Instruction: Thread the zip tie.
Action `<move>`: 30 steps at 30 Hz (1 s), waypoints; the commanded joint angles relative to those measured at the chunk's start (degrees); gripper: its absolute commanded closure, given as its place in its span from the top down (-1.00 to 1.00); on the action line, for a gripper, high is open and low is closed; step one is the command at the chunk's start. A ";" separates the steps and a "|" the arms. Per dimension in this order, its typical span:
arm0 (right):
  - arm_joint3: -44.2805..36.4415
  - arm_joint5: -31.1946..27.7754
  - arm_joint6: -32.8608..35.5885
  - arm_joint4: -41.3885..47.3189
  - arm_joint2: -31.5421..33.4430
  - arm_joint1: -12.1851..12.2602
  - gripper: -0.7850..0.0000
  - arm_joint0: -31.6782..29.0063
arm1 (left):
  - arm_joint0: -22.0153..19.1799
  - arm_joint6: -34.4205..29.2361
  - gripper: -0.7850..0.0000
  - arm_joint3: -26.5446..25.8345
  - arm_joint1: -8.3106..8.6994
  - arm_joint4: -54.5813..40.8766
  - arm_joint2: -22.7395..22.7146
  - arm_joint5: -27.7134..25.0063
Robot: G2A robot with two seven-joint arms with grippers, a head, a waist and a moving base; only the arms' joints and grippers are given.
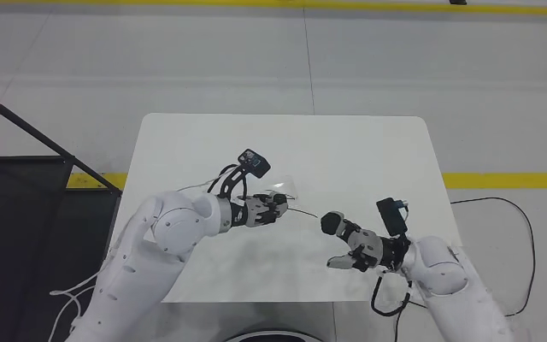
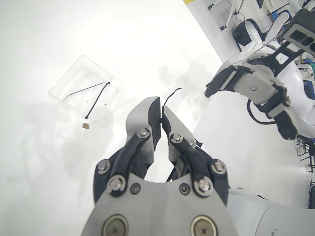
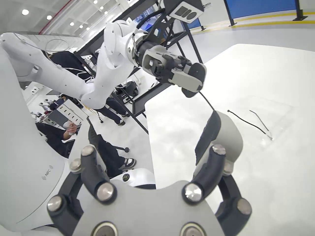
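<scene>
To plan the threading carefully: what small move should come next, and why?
Probably bring the right gripper to the free tail of the zip tie. The left gripper is shut on the zip tie with the tail sticking out, while the right jaws stand open, apart from it.

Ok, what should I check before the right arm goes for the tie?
1. Left gripper shut on the zip tie: ok.
2. Tail sticks out past its fingers, toward the right gripper: ok.
3. Right gripper open: ok.
4. Tail touching the right fingers: cannot tell.
5. Where the tie's head is: cannot tell.
6. Loose tie on the clear sheet lies apart from both grippers: ok.
</scene>
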 commanded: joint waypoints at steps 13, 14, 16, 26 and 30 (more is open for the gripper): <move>12.49 2.95 6.08 22.70 -12.72 4.05 1.00 13.13 | 0.53 2.73 -1.00 0.86 0.72 -2.74 -1.32 -5.66; 13.34 3.10 6.23 23.49 -13.21 4.18 1.00 13.71 | 0.78 2.87 -1.00 0.71 0.82 -2.86 -1.66 -5.75; 14.71 3.43 6.56 24.68 -14.19 4.39 1.00 14.77 | 1.44 3.70 -1.00 0.48 1.02 -3.08 -2.68 -5.80; 17.22 3.84 6.97 23.38 -19.60 4.29 1.00 19.23 | 4.25 4.51 -1.00 -0.32 1.92 -6.17 -5.49 -8.93; 18.21 3.54 6.67 22.69 -21.44 4.00 0.65 20.51 | 4.06 4.62 -1.00 0.03 2.06 -6.42 -5.15 -8.92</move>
